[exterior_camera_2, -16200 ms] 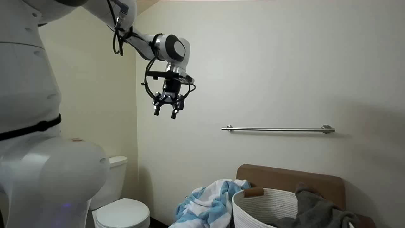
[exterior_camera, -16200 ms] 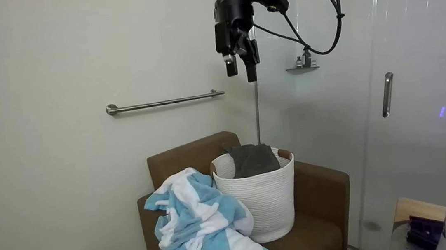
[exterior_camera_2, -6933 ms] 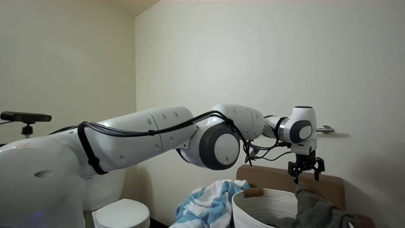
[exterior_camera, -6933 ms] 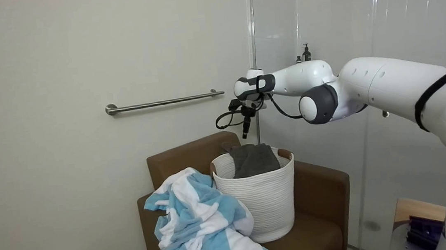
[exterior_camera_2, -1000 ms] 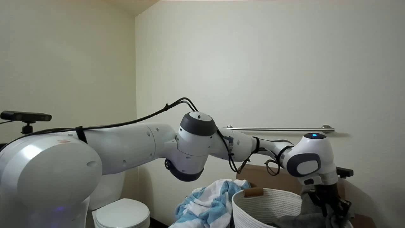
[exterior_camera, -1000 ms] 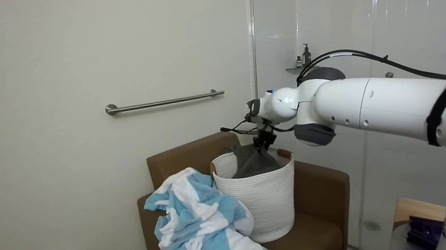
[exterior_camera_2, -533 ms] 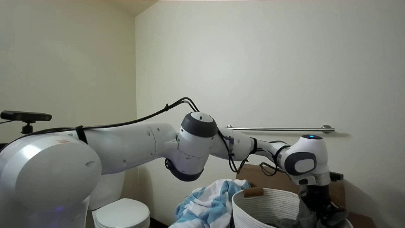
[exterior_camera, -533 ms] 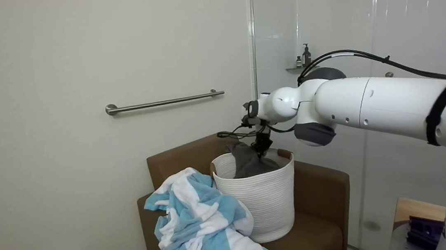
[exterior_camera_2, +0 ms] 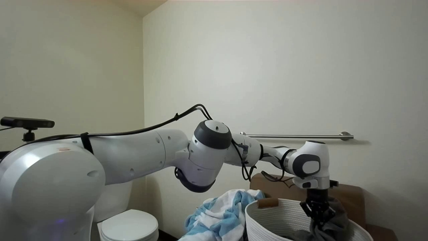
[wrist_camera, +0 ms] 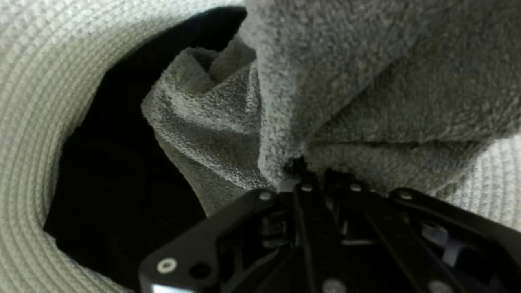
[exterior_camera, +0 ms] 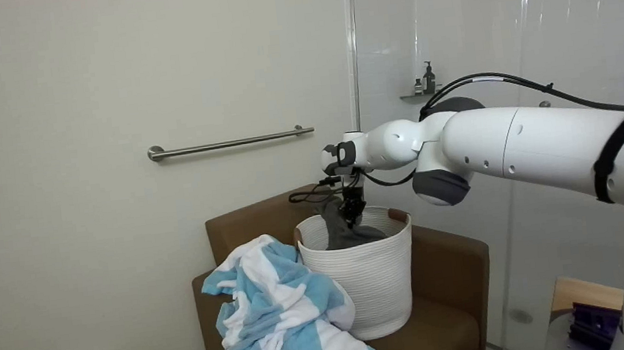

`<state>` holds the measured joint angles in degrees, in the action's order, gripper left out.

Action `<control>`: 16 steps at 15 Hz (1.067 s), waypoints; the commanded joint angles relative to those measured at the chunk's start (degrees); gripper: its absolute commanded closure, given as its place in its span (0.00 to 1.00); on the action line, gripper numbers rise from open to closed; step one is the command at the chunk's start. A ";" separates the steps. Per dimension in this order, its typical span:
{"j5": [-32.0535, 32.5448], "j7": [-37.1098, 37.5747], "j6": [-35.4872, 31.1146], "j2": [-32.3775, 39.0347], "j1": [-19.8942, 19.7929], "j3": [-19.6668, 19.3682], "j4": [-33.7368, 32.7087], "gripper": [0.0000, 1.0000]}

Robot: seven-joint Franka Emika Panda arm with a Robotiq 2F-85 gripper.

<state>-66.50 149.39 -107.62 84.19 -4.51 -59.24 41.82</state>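
A dark grey towel (wrist_camera: 342, 81) lies bunched partly in the white woven basket (exterior_camera: 379, 289). My gripper (wrist_camera: 313, 169) is shut on a fold of it in the wrist view, with the fingertips sunk into the cloth. In both exterior views the gripper (exterior_camera: 353, 217) points down into the basket's mouth, and the grey towel (exterior_camera_2: 337, 221) bulges up beside it near the chair's back. The basket's wall (wrist_camera: 32, 122) curves round the left of the wrist view, with a dark gap inside. How much cloth sits between the fingers is hidden.
A blue and white striped towel (exterior_camera: 280, 311) is heaped beside the basket on a brown armchair (exterior_camera: 449, 323). On the wall behind is a metal bar (exterior_camera: 233, 143). Glass shower panels (exterior_camera: 480, 227) rise behind the arm, and a toilet (exterior_camera_2: 130, 224) stands near the robot's base.
The gripper has come down from above the basket and shut on the grey towel. Over the last second it moved left in both exterior views, pulling the towel away from the basket's near-right rim.
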 commanded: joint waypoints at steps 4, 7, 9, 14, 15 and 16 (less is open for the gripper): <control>3.45 -1.17 3.23 -0.54 -0.11 -0.93 -5.76 0.92; 5.54 -2.72 5.20 -2.44 2.85 -3.13 -2.16 0.92; 6.83 -2.81 6.39 -3.30 5.29 -5.14 0.91 0.92; 6.86 -3.46 4.49 -5.61 13.04 -9.48 13.00 0.91; 6.65 -3.76 4.42 -6.09 14.54 -10.26 15.43 0.92; 6.16 -4.01 4.08 -6.65 16.01 -10.80 17.89 0.92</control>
<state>-59.95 148.97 -102.30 81.03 5.45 -68.68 48.38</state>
